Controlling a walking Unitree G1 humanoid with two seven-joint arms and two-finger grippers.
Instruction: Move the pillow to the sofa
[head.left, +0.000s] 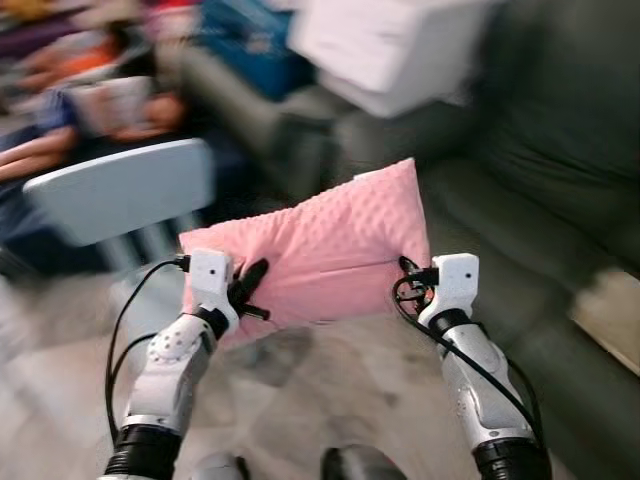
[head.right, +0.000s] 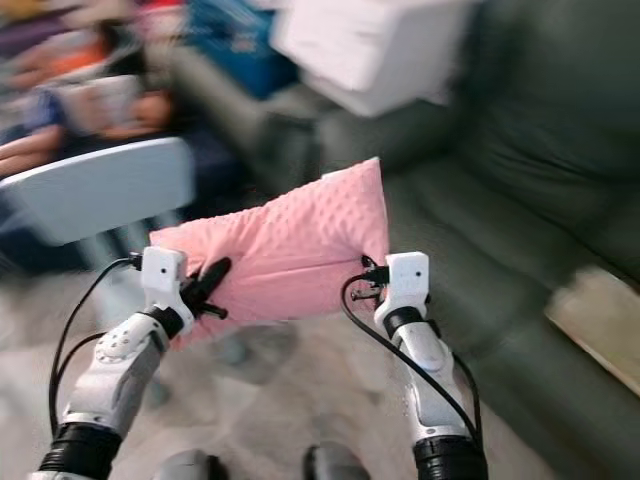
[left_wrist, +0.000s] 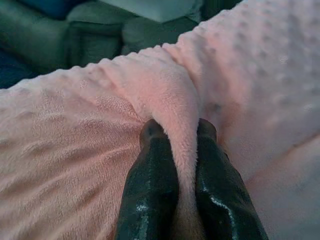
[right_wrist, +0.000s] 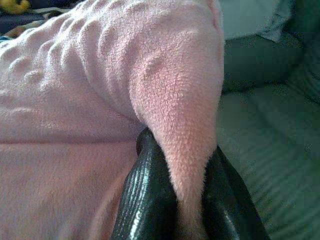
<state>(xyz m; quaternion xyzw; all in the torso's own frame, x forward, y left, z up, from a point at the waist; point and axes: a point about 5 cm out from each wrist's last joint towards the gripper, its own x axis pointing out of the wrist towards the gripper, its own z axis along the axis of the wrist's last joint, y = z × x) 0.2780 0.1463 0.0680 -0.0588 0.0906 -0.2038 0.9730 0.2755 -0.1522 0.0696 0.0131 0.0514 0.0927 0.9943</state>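
Dark sofa (head.left: 520, 200) behind pink pillow (head.left: 320, 250), blue chair (head.left: 125, 190) left.

Pale-blue chair (head.left: 120, 190) on light floor (head.left: 330, 400)

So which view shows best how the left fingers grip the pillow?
The left wrist view: both fingers pinch a fold of the pink pillow. The blurred eye views show them partly hidden; the right wrist view shows the other grip.

Both eye views look forward and down from the head, sharing the pink pillow (head.left: 320, 250) at frame centre and the dark sofa (head.left: 540, 180) at right. Each wrist view looks along its own fingers, very close to the pillow.
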